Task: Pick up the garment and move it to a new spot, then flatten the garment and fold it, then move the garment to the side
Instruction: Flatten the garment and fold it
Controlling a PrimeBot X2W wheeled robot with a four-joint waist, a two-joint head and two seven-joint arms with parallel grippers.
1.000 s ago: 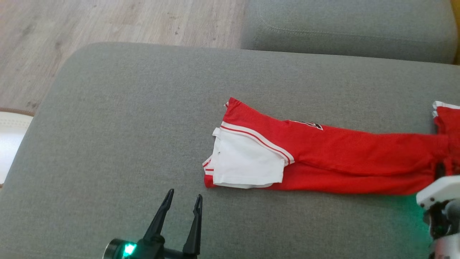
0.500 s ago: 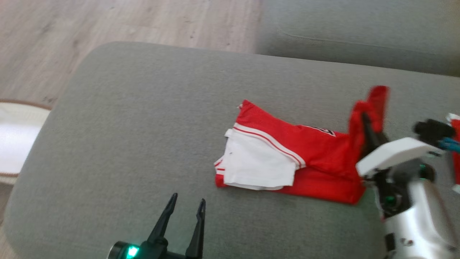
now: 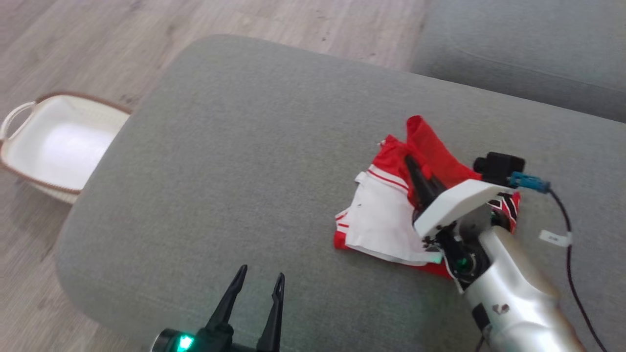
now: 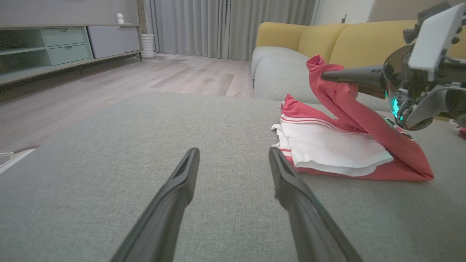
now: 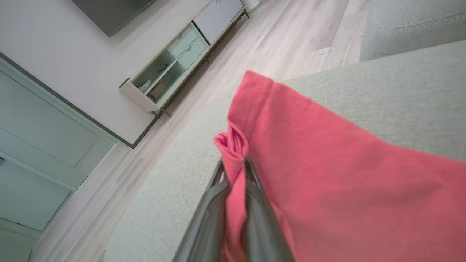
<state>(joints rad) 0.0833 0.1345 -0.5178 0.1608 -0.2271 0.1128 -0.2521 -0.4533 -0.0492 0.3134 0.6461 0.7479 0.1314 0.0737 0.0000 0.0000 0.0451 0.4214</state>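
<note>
Pinching a bunched red end of the garment (image 3: pixel 379 222) between fingers pressed together, the right end effector (image 3: pixel 410 164) is pictured raised above the grey cushion (image 3: pixel 244 146). The cloth slopes down from its tips to the rest of the piece, which lies flat just below and behind it, a white panel uppermost. The left end effector (image 3: pixel 261 272) is held spread and empty, low over bare cushion, with the garment ahead of it and to its right, near but apart. A fold appears to be under way.

Trouble could be caused in several ways. Only a narrow gather is gripped, so the fabric could be lost from the tips if it is drawn taut. The lower layers are weighted by nothing and could be dragged or rucked along with the lifted end, so that the fold is laid crooked. If the end is let go from this height, it could be dropped in a heap rather than flat. A dark cable (image 3: pixel 567 234) trailing behind the right wrist could also be caught on the cloth.
</note>
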